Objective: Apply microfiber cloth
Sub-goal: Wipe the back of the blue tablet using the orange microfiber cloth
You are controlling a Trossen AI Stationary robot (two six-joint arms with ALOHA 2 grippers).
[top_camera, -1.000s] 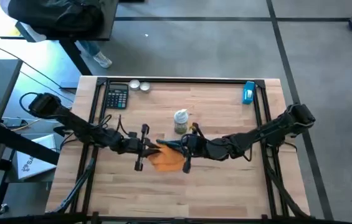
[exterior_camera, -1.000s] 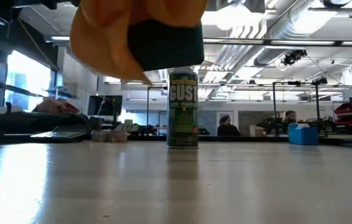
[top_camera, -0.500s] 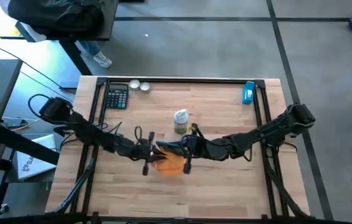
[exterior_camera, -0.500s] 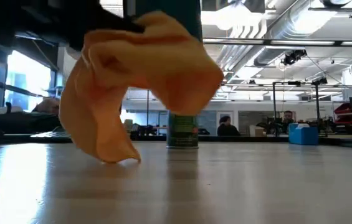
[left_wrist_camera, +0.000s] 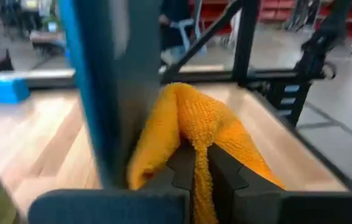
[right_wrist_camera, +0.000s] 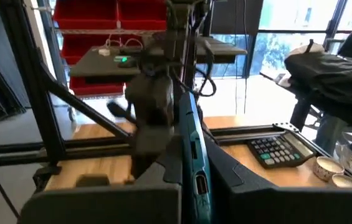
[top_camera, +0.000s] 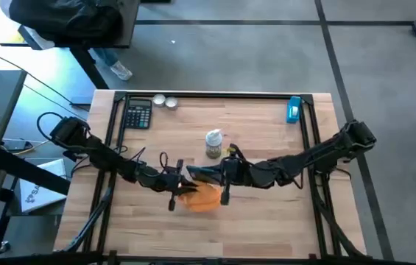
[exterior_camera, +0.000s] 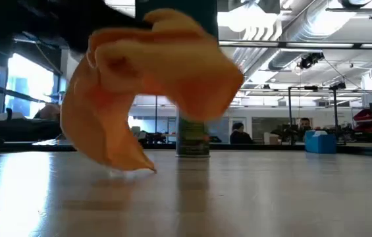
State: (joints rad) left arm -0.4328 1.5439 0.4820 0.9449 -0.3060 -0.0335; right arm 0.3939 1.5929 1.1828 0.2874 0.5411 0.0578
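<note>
The orange microfiber cloth (top_camera: 202, 197) hangs bunched near the table's middle, with my left gripper (top_camera: 176, 185) shut on it; in the low view the cloth (exterior_camera: 146, 85) fills the upper left. My right gripper (top_camera: 222, 182) is shut on a dark flat device (top_camera: 202, 174), held just above and beside the cloth. In the left wrist view the device (left_wrist_camera: 110, 93) stands on edge right in front of the cloth (left_wrist_camera: 194, 124). In the right wrist view the device (right_wrist_camera: 190, 143) shows edge-on. My left gripper pinches a bunched fold of the cloth (left_wrist_camera: 202, 163) between its two fingers, coming in level from the table's left. The cloth hangs slack below the fingers, and its lower corner (exterior_camera: 136, 166) reaches down to the table top. My right gripper pinches the device's near end (right_wrist_camera: 192, 177) between its two fingers, one on each flat face, coming in level from the table's right. The device stands on edge, lifted clear of the table, and points toward my left gripper.
A green spray can (top_camera: 213, 143) stands just behind the grippers, toward the far edge. A calculator (top_camera: 138, 114) and two small round tins (top_camera: 165, 101) lie at the far left, a blue box (top_camera: 294, 109) at the far right. Black frame rails (top_camera: 119, 132) run along the table's sides.
My left gripper has gone a little toward the table's right edge and down with the cloth, nearer to the device. The cloth, high above the table a second ago, now hangs lower, with its bottom corner at the table top.
</note>
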